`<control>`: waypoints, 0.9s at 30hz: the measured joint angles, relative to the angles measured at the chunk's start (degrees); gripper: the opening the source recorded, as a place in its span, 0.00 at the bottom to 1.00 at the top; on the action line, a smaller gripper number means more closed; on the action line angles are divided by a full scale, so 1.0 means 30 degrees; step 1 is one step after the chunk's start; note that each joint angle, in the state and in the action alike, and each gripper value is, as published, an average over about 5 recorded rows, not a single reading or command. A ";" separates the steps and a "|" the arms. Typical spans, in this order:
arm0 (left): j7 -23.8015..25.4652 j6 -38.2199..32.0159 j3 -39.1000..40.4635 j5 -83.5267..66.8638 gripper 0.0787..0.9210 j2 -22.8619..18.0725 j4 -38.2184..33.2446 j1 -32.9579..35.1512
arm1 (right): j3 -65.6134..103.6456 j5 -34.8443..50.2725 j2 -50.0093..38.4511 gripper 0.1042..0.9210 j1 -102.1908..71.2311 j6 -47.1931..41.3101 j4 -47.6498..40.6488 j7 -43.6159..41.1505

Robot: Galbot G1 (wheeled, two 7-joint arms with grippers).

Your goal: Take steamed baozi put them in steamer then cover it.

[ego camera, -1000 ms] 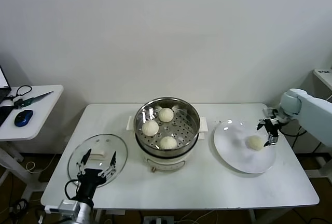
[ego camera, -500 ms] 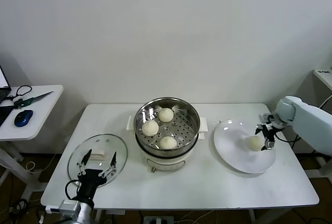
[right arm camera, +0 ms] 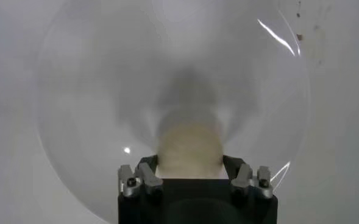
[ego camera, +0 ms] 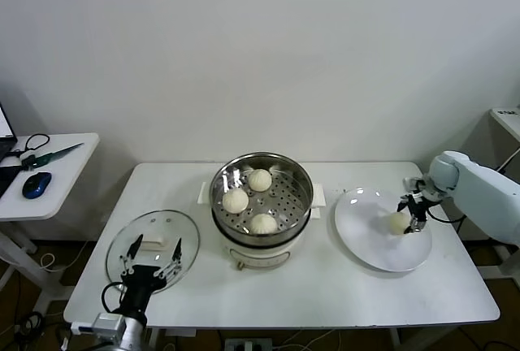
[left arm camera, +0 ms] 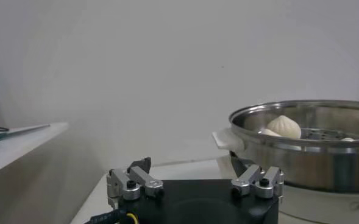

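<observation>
Right pincer (ego camera: pixel 413 210) down over plate (ego camera: pixel 366 241) near tabletop right edge, fingers straddling last baozi (ego camera: pixel 396 222); cannot tell if clamped yet. Left pincer (ego camera: pixel 151 263) apart, idle at front-left corner above cover (ego camera: pixel 162 227).

Count: 3 baozi in steamer (ego camera: pixel 262 174), tabletop centre; 1 on plate. Left: move fourth, fit cover.

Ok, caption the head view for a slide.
Right pincer closes around the last baozi on the plate; three already sit in the steamer.
</observation>
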 measured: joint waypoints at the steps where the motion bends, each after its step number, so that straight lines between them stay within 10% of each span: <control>1: 0.0000 0.0006 0.0001 0.0001 0.88 0.0000 -0.0018 0.0001 | -0.0025 0.0059 -0.0010 0.71 0.0044 0.0000 0.0031 -0.0037; 27: -0.0016 0.0175 0.0388 -0.0144 0.88 0.0277 -0.0172 -0.0151 | -1.0718 1.1229 0.2214 0.67 1.5141 -0.2701 0.9480 0.0204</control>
